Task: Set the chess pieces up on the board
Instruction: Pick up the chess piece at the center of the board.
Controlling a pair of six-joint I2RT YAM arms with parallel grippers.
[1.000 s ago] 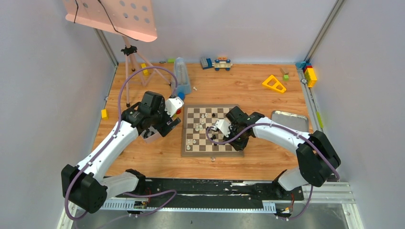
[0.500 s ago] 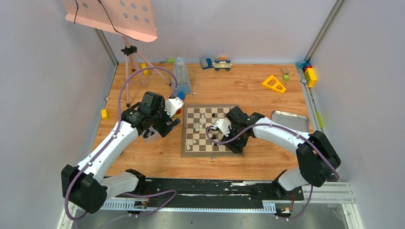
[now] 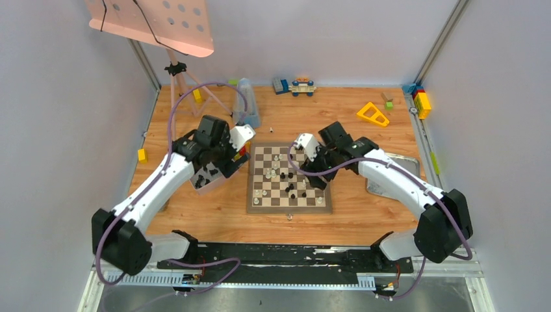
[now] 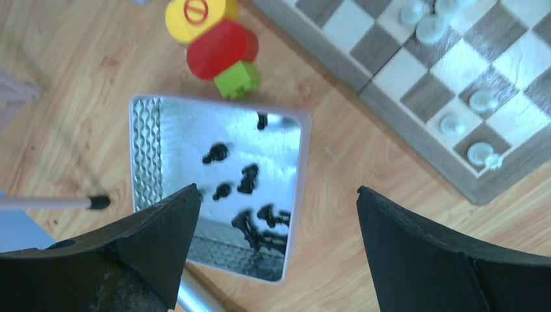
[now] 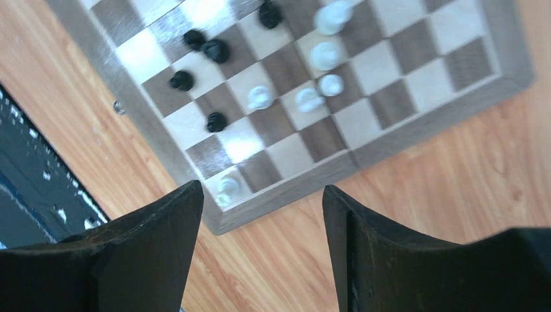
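Observation:
The board point(image 3: 323, 207) lies mid-table, with white chess pieces point(image 3: 275, 160) on its left half and black ones point(image 3: 293, 189) near the front middle. My left gripper point(image 3: 221, 170) hangs open over a small shiny box point(image 4: 146, 143) that holds several black chess pieces point(image 4: 249, 179); its jaws point(image 4: 276, 195) are empty. My right gripper point(image 3: 318, 177) hovers open above the board's right side. In the right wrist view the gripper point(image 5: 261, 190) holds nothing, with black pieces point(image 5: 214, 49) and white pieces point(image 5: 323, 56) below on the board point(image 5: 416, 114).
A grey metal tray point(image 3: 407, 163) sits right of the board, partly under my right arm. A yellow, red and green toy point(image 4: 214, 36) stands between box and board. A pink music stand point(image 3: 156, 23), a bottle point(image 3: 247, 107), a yellow triangle point(image 3: 372, 114) and blocks point(image 3: 295, 84) line the back.
My right gripper has opened, risen off the board and pulled back towards the far edge, leaving black pieces on the squares. My left arm has shifted slightly back over the box.

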